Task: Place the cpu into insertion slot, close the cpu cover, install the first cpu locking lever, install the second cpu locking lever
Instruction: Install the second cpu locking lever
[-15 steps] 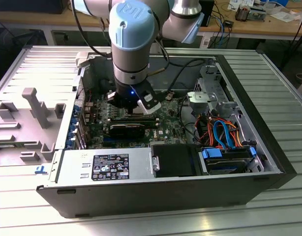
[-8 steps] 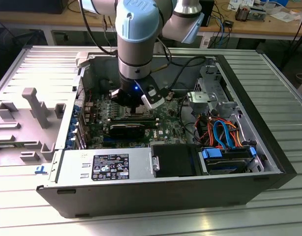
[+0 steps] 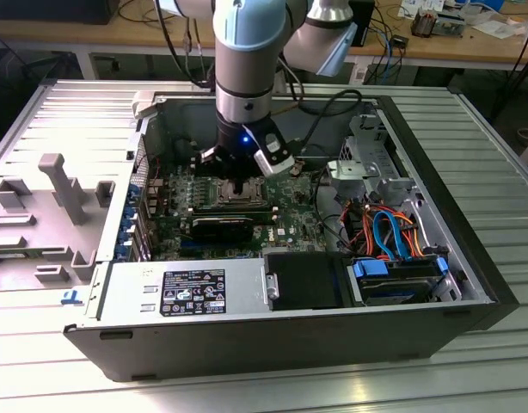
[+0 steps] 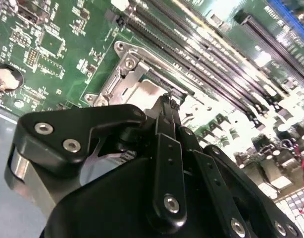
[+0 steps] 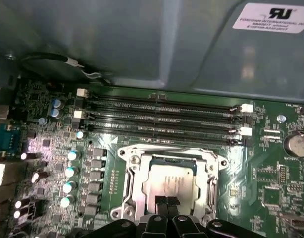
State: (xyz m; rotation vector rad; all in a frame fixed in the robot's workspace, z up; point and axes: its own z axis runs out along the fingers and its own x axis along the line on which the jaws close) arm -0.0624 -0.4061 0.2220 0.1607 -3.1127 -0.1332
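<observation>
Bench (image 3: 470,379) of ribbed metal carries the open case (image 3: 247,344), which lies on its side so you look straight down at the board (image 3: 290,225). The arm (image 3: 247,60) comes down from above into the case, over the middle of the board. In the exterior view you see the drive bay with its blue, orange and red cables (image 3: 386,232) toward the exterior view's right, and the grey power unit (image 3: 187,291) along the near wall. In the first wrist view the board (image 5: 271,193) shows four long black memory slots (image 5: 162,116) running side by side, and just beside them sits the socket (image 5: 127,198) with its silver rim. The cover (image 5: 211,186) is down flat, framing the socket. The cpu (image 5: 169,181) lies in the socket, its silver-grey top showing through the cover's window. The tool (image 5: 167,202) hangs right over the near edge of the cpu, its two black fingertips pressed together with nothing between them; you cannot tell whether the tips touch the chip. In the second wrist view the tool (image 4: 169,101) points at the socket (image 4: 127,64) from close above, with the memory slots (image 4: 191,64) just beyond it.
</observation>
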